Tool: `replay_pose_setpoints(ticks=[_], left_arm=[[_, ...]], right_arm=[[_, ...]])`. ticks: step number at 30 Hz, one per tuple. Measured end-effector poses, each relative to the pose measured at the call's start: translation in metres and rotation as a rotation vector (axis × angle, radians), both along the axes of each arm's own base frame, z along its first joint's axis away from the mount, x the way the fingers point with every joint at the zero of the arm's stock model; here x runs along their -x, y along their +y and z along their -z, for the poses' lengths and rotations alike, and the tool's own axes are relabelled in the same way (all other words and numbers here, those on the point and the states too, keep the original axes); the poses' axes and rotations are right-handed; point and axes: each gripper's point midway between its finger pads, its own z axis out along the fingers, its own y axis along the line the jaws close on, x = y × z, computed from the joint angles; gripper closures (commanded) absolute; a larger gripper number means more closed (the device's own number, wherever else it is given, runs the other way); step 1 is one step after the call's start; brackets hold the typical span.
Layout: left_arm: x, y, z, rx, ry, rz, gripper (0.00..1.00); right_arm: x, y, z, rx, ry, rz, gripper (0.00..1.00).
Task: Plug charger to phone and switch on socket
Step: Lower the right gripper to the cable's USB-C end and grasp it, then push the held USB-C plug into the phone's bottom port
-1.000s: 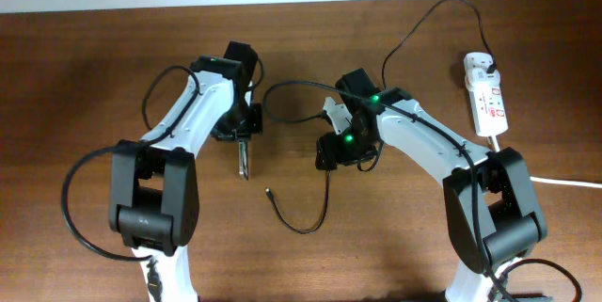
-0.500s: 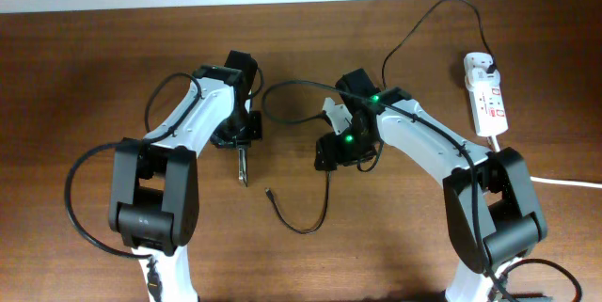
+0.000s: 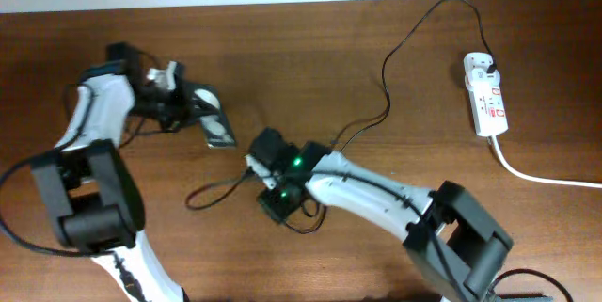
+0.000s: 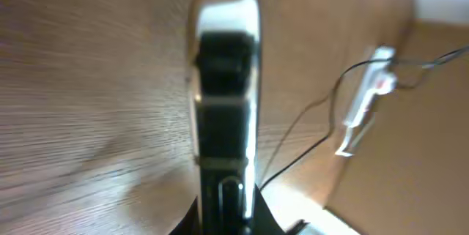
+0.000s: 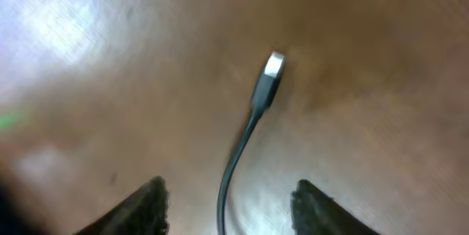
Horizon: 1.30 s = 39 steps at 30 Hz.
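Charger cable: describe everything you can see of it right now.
The charger is a thin black cable, slack and curving across the wooden table. Its black plug sits at the far end of the white power strip. From there it arcs toward the table's middle and passes under the right arm. Its connector tip, black with a silvery end, lies on the wood ahead of the open right claw, untouched.

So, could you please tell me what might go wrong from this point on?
The right gripper is open with the charger's connector tip lying ahead of it; closing there would likely pinch cable, leaving the tip floppy. The left gripper seems to hold the phone by one end, so insertion force may twist it.
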Motion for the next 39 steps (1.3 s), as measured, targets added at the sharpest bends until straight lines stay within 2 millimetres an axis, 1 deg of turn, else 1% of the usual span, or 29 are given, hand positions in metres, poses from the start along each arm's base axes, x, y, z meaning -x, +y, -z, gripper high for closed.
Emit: replay_pose_setpoints(ticks=[1,2,5,6,7,9,10,12,13,14,16,19,20,21,25,26,27,28,31,32,35,37,39], left_arm=[[-0.001,0.010,-0.004,0.029,-0.007,-0.027,1.00],[-0.001,0.014,-0.007,0.053,-0.010,-0.038,1.00],[-0.001,0.009,-0.011,0.076,-0.031,-0.016,1.00],[0.000,0.007,-0.011,0.081,-0.036,-0.009,1.00],[-0.001,0.006,-0.013,0.088,-0.045,-0.002,1.00],[-0.001,0.006,-0.013,0.086,-0.055,0.007,1.00],[-0.001,0.006,-0.013,0.086,-0.063,0.013,1.00],[-0.001,0.006,-0.013,0.084,-0.073,0.022,1.00],[-0.001,0.006,-0.013,0.083,-0.075,0.024,1.00],[-0.001,0.006,-0.013,0.083,-0.076,0.025,1.00],[-0.001,0.006,-0.013,0.084,-0.076,0.025,1.00],[-0.001,0.005,-0.015,0.093,-0.081,0.026,1.00],[-0.002,0.004,-0.015,0.096,-0.087,0.027,1.00],[-0.003,0.004,-0.016,0.097,-0.095,0.029,1.00],[-0.004,0.004,-0.017,0.099,-0.103,0.029,1.00],[-0.004,0.004,-0.017,0.102,-0.103,0.029,1.00],[-0.004,0.004,-0.017,0.102,-0.103,0.029,1.00],[-0.005,0.004,-0.017,0.102,-0.104,0.029,1.00],[-0.005,0.004,-0.017,0.102,-0.104,0.030,1.00],[-0.005,0.004,-0.017,0.102,-0.104,0.030,1.00],[-0.005,0.004,-0.017,0.103,-0.104,0.030,1.00],[-0.007,0.001,-0.022,0.130,-0.130,0.036,1.00],[-0.015,0.000,-0.035,0.190,-0.218,0.053,1.00]], right_arm=[[-0.002,0.005,0.000,0.013,-0.052,0.000,0.48],[-0.006,0.014,-0.002,0.017,-0.126,0.008,0.52],[-0.008,0.019,0.001,0.065,-0.218,0.027,0.52],[-0.008,0.018,0.007,0.088,-0.232,0.029,0.52],[-0.008,0.016,0.018,0.126,-0.241,0.038,0.52],[-0.010,0.013,0.026,0.147,-0.240,0.061,0.52],[-0.011,0.010,0.034,0.165,-0.233,0.069,0.52],[-0.015,0.009,0.037,0.166,-0.227,0.098,0.68],[-0.015,0.011,0.038,0.157,-0.213,0.098,0.82],[-0.015,0.012,0.038,0.150,-0.204,0.105,0.87],[-0.010,0.013,0.040,0.135,-0.156,0.109,0.87],[-0.005,0.009,0.040,0.136,-0.105,0.122,0.86],[-0.005,0.009,0.040,0.132,-0.095,0.125,0.64],[-0.005,0.008,0.040,0.130,-0.086,0.133,0.59],[-0.005,0.007,0.039,0.106,-0.028,0.161,0.57],[-0.005,0.007,0.039,0.101,-0.018,0.165,0.67],[-0.006,0.007,0.039,0.095,-0.009,0.168,0.84],[-0.006,0.005,0.039,0.097,-0.002,0.175,0.86],[-0.004,-0.002,0.040,0.115,0.026,0.183,0.85],[-0.001,-0.003,0.041,0.120,0.042,0.181,0.96],[0.002,-0.004,0.041,0.121,0.058,0.182,0.96],[0.009,0.001,0.039,0.071,0.138,0.181,0.96],[0.017,0.006,0.033,-0.020,0.267,0.177,0.96]])
